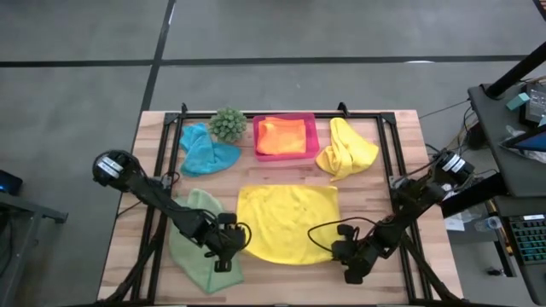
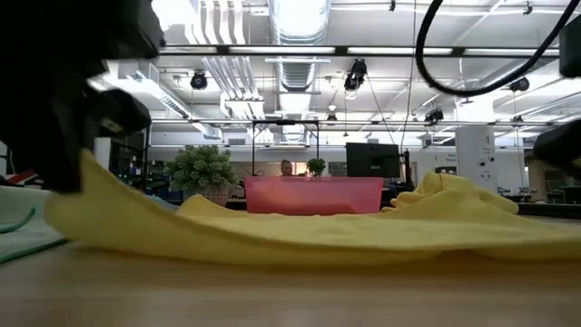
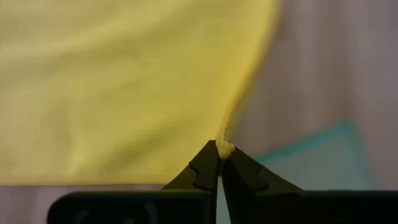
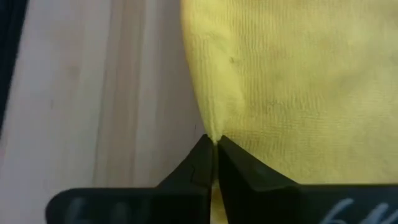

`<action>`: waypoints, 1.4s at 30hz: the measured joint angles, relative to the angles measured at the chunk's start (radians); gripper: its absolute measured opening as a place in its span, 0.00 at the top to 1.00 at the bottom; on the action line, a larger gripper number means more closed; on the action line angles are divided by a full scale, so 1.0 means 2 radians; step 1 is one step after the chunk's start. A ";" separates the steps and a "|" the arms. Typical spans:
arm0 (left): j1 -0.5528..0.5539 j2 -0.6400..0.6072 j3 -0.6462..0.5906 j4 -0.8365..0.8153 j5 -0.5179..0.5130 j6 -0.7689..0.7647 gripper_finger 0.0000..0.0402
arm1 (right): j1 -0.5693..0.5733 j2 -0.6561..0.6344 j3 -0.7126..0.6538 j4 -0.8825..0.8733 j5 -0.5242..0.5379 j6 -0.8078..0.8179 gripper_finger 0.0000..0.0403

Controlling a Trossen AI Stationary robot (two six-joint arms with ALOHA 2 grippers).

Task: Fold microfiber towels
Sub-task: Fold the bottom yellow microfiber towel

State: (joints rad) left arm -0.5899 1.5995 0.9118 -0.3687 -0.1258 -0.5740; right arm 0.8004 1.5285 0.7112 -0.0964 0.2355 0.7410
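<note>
The left gripper (image 3: 219, 149) was pinched tight on the near left corner of the spread yellow towel (image 1: 288, 222), its fingertips (image 3: 208, 163) meeting with a bit of yellow cloth caught between them. The right gripper (image 4: 214, 142) was likewise closed on the towel's near right corner, the hem drawn up into a small peak at its tips. From above, both grippers sat low at the front edge of the wooden table (image 1: 401, 153), the left one (image 1: 223, 247) over the edge of the light green towel (image 1: 194, 243), the right one (image 1: 348, 254) on bare wood.

Farther back lay the teal towel (image 1: 205, 152) in a heap, a spiky green plant (image 1: 228, 124) just beside it, the pink tray (image 1: 286, 154) holding the orange towel (image 1: 283, 135), and a second yellow towel (image 1: 345, 149) crumpled to the right.

A black frame (image 1: 281, 114) ran around the tabletop. The floor (image 1: 85, 51) beyond was grey with dark seams. At table height, the room behind showed white ceiling ducts (image 2: 300, 27), hanging lights and a dark monitor (image 2: 370, 160).
</note>
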 joint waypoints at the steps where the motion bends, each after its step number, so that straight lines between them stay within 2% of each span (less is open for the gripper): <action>1: -0.004 -0.004 0.004 0.001 0.008 0.003 1.00 | 0.003 -0.008 0.004 -0.011 0.000 0.001 0.98; 9: -0.016 -0.038 0.029 0.001 0.001 0.014 1.00 | 0.012 -0.077 0.053 -0.132 0.003 0.001 0.98; 12: -0.013 -0.051 0.024 -0.014 -0.052 0.017 1.00 | 0.008 -0.093 0.069 -0.201 0.037 0.003 0.98; 16: 0.000 -0.062 0.022 -0.089 -0.144 -0.006 1.00 | -0.009 -0.108 0.081 -0.297 0.083 0.007 0.98; 19: 0.018 -0.063 0.019 -0.116 -0.177 -0.015 1.00 | -0.032 -0.117 0.082 -0.341 0.117 0.005 0.98; 30: 0.110 -0.041 -0.001 -0.121 -0.178 0.021 1.00 | -0.142 -0.100 0.065 -0.355 0.128 -0.081 0.98; 42: 0.151 -0.028 -0.026 -0.071 -0.177 0.071 1.00 | -0.174 -0.087 0.062 -0.355 0.130 -0.092 0.98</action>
State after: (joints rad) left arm -0.2887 1.5425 0.8597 -0.5100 -0.4805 -0.4314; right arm 0.4520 1.3551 0.8345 -0.8059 0.4964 0.5570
